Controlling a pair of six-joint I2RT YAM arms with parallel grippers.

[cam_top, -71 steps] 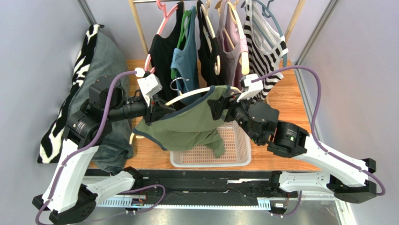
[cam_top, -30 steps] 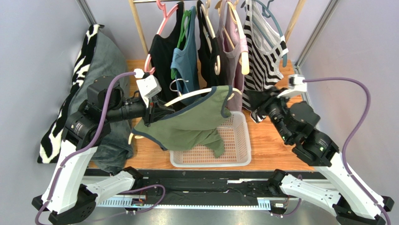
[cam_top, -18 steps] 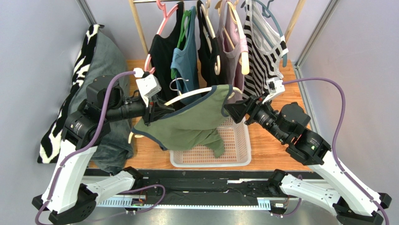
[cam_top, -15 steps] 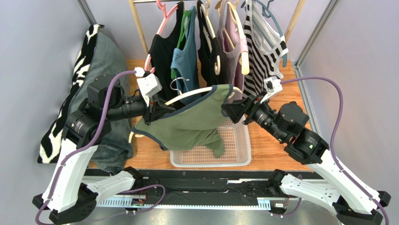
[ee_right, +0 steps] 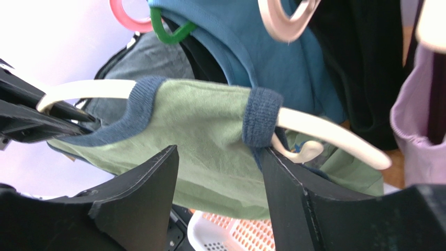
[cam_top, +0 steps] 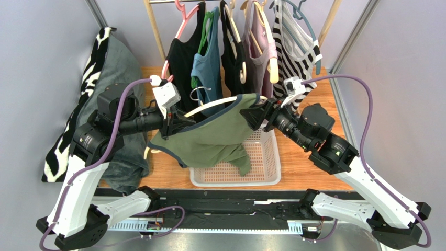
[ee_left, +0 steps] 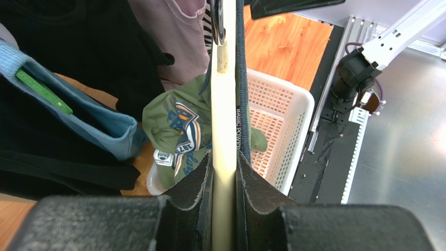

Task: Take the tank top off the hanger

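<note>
Grips the cream plastic hanger (cam_top: 209,107) with the left gripper (ee_left: 225,172), holds the nearer right gripper (ee_right: 220,157) parted just before the crosswise navy strap (ee_right: 261,117) of the olive-green tank top (cam_top: 209,138).

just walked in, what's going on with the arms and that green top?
The left gripper is clamped on one end of a cream hanger, holding it above a white basket. A green tank top is still on that hanger. The right gripper is open at the other end, close to the top's navy strap, gripping nothing. It looks set to take the strap and pull it off.
</note>
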